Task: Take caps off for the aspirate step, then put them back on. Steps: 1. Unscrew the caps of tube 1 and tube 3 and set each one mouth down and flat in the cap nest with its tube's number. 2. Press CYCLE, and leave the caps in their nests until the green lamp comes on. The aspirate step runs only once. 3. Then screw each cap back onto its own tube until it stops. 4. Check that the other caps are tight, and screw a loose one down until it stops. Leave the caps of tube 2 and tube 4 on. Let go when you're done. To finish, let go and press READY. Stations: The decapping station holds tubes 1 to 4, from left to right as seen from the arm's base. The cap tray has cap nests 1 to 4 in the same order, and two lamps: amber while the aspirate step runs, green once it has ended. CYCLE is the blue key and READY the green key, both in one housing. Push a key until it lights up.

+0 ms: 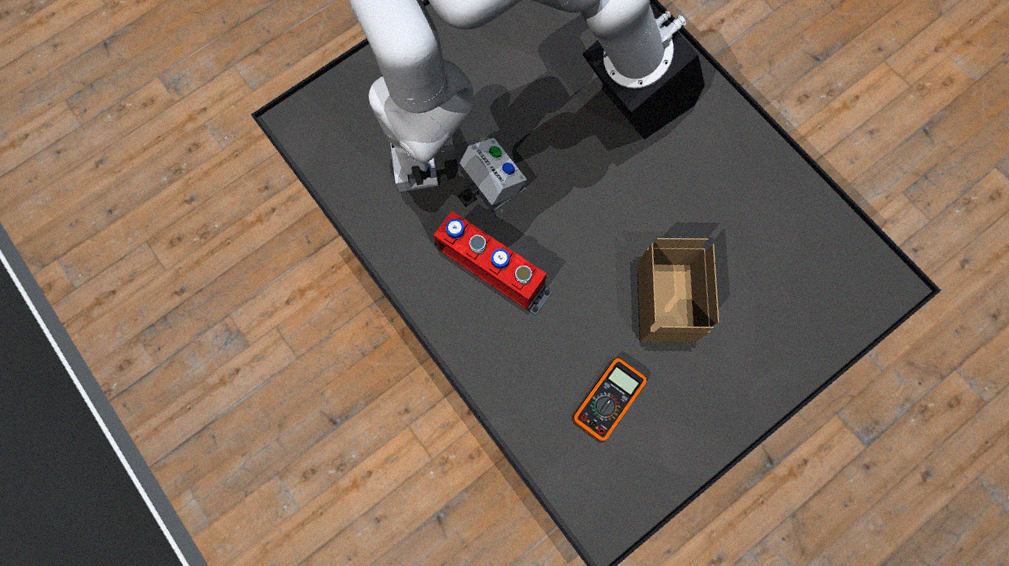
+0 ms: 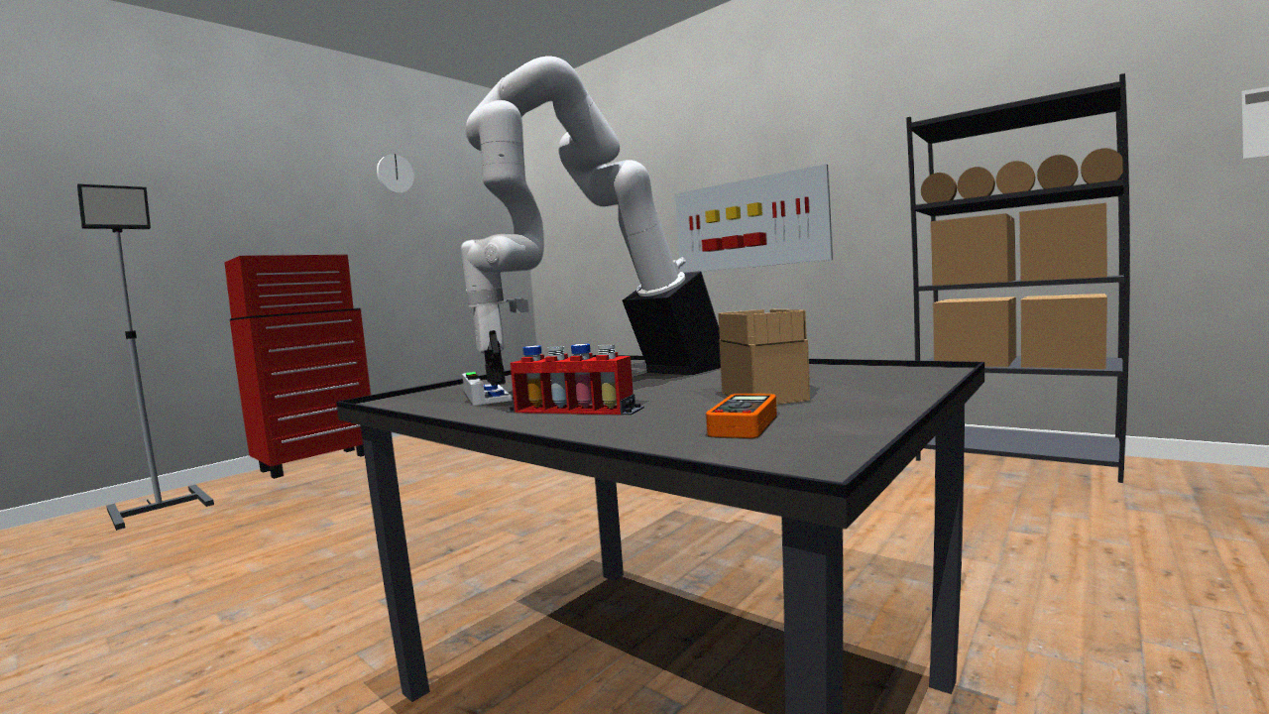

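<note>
Black-fingered gripper [image 2: 493,357] hangs half open, holding nothing, low over the small white cap tray [image 2: 480,389] beside the red four-tube decapping station [image 2: 571,387] on the grey desk [image 2: 798,425].

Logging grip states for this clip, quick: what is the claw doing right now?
Claw: partly open, holding nothing, low over the cap tray.
</note>
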You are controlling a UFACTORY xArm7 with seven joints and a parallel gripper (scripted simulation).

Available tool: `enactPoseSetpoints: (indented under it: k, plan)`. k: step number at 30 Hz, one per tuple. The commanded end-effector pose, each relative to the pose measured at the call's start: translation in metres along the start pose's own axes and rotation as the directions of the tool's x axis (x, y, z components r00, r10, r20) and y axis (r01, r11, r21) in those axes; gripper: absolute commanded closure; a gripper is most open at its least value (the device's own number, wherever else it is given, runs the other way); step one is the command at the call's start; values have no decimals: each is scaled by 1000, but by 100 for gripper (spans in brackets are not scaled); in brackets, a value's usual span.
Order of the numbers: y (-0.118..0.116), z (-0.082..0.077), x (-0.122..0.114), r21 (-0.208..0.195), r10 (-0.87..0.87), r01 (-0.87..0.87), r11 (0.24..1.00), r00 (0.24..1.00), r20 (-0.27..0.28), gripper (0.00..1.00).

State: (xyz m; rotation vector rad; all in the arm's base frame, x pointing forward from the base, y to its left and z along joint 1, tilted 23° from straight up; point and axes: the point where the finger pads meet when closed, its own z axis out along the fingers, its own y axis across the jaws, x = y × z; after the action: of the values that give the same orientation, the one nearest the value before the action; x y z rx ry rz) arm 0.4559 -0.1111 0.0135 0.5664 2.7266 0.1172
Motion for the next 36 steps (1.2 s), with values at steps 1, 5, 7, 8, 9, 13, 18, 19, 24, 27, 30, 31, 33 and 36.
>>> enactPoseSetpoints:
  k: [1,5,7,8,9,13,18,19,24,27,30,31,33,36]
  plan:
    - [0,12,-5,-26,-4,5,1000,999,40,54]
    - [0,12,-5,-26,-4,5,1000,999,40,54]
    - [0,12,-5,-26,-4,5,1000,999,40,54]
    - [0,12,-5,-26,-4,5,1000,999,40,54]
    - [0,13,-5,-26,-4,5,1000,999,40,54]
    - [0,15,-5,-26,-4,5,1000,999,40,54]
    - [0,16,-4,-26,-4,5,1000,999,40,54]
    - [0,17,-4,-26,-4,5,1000,999,40,54]
    - [0,19,-4,-25,-4,5,1000,999,40,54]
    - [0,21,-4,-25,-4,5,1000,999,40,54]
    - [0,22,-4,-25,-4,5,1000,999,40,54]
    - [0,22,-4,-25,-4,5,1000,999,40,54]
    - [0,22,-4,-25,-4,5,1000,999,40,54]
    - [0,22,-4,-25,-4,5,1000,999,40,100]
